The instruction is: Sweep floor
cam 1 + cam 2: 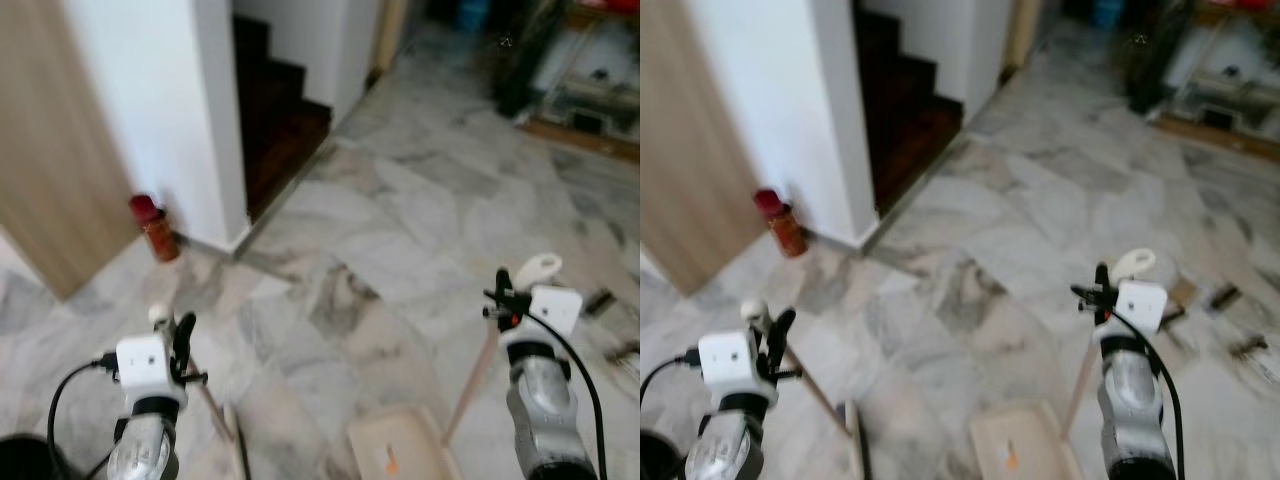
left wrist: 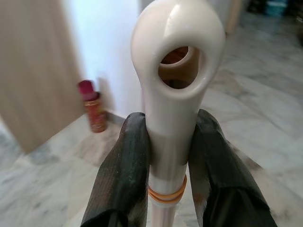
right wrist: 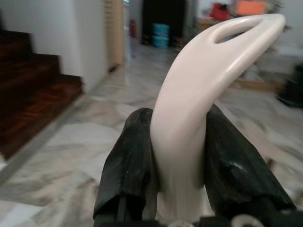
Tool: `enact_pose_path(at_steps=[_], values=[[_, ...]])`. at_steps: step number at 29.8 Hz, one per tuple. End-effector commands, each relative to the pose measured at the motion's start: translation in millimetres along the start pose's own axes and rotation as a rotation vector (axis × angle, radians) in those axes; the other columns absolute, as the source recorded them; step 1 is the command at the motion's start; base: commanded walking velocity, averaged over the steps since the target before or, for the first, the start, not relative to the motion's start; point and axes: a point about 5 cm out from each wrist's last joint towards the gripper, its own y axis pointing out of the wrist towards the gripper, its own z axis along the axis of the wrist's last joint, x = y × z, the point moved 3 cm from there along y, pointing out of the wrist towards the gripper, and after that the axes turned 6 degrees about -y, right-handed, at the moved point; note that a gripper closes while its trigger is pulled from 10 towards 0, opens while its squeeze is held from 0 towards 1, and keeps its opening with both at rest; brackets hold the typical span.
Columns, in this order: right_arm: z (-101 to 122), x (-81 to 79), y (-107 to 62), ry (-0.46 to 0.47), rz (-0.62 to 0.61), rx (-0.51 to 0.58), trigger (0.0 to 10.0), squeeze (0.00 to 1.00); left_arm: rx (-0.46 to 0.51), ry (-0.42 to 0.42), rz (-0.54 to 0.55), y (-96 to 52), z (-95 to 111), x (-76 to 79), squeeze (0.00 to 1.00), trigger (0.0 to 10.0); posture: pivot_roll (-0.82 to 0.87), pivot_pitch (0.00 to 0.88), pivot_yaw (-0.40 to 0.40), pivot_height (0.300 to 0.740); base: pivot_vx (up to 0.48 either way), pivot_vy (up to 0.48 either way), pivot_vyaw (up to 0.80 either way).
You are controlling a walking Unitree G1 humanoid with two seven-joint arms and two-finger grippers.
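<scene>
Far left, a red-capped bottle (image 1: 153, 228) stands on the marble floor (image 1: 400, 230) against the white wall (image 1: 150, 110). Near left, the left gripper (image 2: 171, 156) is clamped around the broom handle (image 2: 175, 80), below its looped white end. Near centre, the dustpan (image 1: 400, 445) lies flat on the floor. Near right, the right gripper (image 3: 182, 165) grasps the dustpan handle (image 3: 208, 85), its curved end upright.
</scene>
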Motion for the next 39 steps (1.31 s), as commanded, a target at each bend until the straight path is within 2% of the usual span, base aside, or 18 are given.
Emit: enact_pose_path(at_steps=[1,26,34,37,39], values=[[2.6,4.6,0.4,0.002,-0.023,0.013,10.0,0.00,0.002,-0.017,-0.015,-0.4,0.4,3.8,0.00,10.0,0.01,0.048,-0.010,0.740,0.000,0.000,-0.80],[-1.7,-9.0,-6.5,0.031,-0.010,0.007,10.0,0.00,0.005,-0.013,-0.039,-1.3,2.2,5.6,0.00,10.0,0.01,0.036,-0.005,0.740,0.000,0.000,-0.80],[-2.5,-18.1,-7.1,0.040,0.029,0.003,10.0,0.00,0.001,-0.017,-0.033,-2.1,0.3,6.0,0.00,10.0,0.01,0.056,-0.010,0.740,0.000,0.000,0.00],[-7.9,-14.1,-7.6,-0.035,0.037,-0.029,10.0,0.00,-0.010,0.003,-0.022,-2.7,-0.2,2.7,0.00,10.0,0.01,0.067,-0.011,0.740,0.000,0.000,0.00],[-13.8,-6.8,-7.1,-0.155,0.045,-0.066,10.0,0.00,-0.019,0.034,-0.014,-3.8,1.9,-2.9,0.00,10.0,0.01,0.067,-0.010,0.740,0.000,0.000,0.00]])
